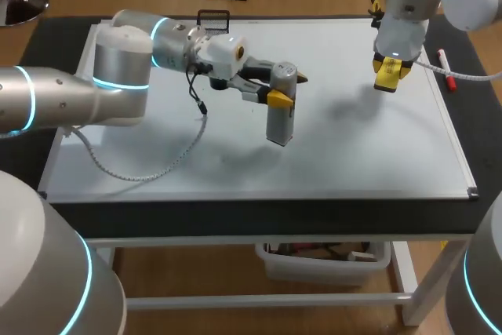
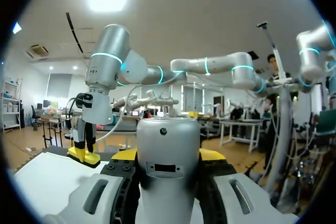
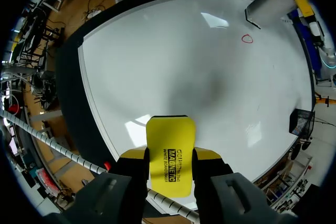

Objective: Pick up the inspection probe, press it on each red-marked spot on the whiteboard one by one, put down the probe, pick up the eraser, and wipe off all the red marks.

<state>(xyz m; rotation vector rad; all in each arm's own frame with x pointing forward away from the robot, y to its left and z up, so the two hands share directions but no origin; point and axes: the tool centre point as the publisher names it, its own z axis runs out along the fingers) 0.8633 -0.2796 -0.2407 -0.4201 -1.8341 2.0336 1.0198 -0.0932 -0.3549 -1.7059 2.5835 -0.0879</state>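
Probe and eraser both in our grip, one red mark on show.
Our left gripper [image 2: 168, 156] clamps the grey probe [image 1: 279, 119] from both sides, and it stands upright over mid-board, its foot clear of the white board [image 1: 376, 154]. A small ring-shaped red mark [image 3: 247, 39] sits on the board. The yellow eraser [image 3: 169, 135], a flat rounded block with black print, is pinched in our right gripper [image 3: 169, 157], hanging clear above the board's far right part.
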